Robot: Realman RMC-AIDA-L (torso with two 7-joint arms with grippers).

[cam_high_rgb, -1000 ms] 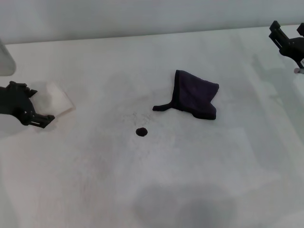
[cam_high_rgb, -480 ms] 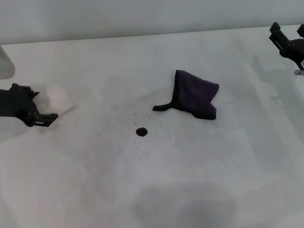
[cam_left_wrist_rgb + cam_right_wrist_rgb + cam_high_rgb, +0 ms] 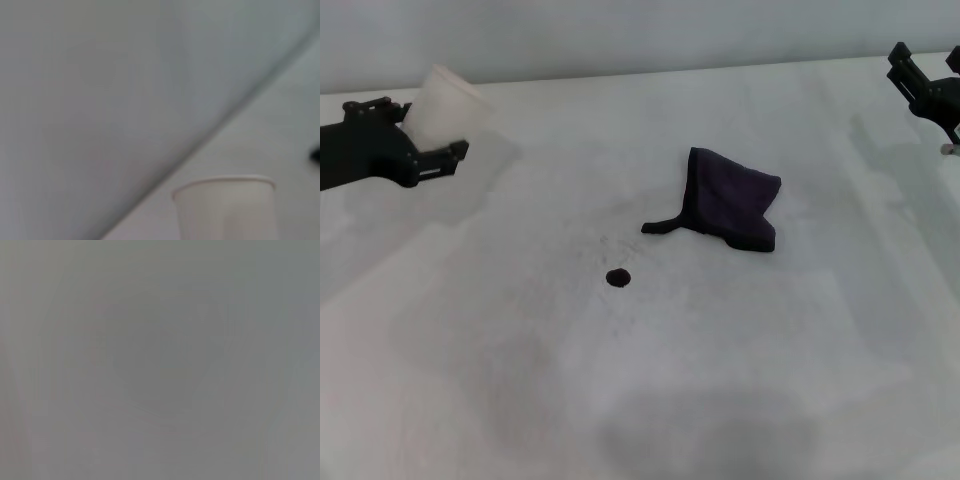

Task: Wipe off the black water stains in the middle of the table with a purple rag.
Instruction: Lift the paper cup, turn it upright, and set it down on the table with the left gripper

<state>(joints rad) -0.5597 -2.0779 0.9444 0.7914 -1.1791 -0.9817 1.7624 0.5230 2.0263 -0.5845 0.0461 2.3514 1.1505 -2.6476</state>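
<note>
I'm holding a white paper cup (image 3: pixel 445 100) in the left pincer (image 3: pixel 438 152), fingers pinching its wall, up at the far left of the white surface (image 3: pixel 770 350). Half a second back that pincer was lower and nearer me with the cup barely showing, so it's been lifting away from the middle. The right pincer (image 3: pixel 920 85) is parked at the far right edge; it's spread open, and it hasn't budged.

The purple rag (image 3: pixel 732 205) is lying crumpled just right of center, its thin strip tail (image 3: pixel 662 226) pointing toward the black water stain (image 3: pixel 618 277), which is sitting near but apart from it. The rag's looking soft, light and floppy to me, so I'm thinking pinch the bunched middle fold, not the tail.
</note>
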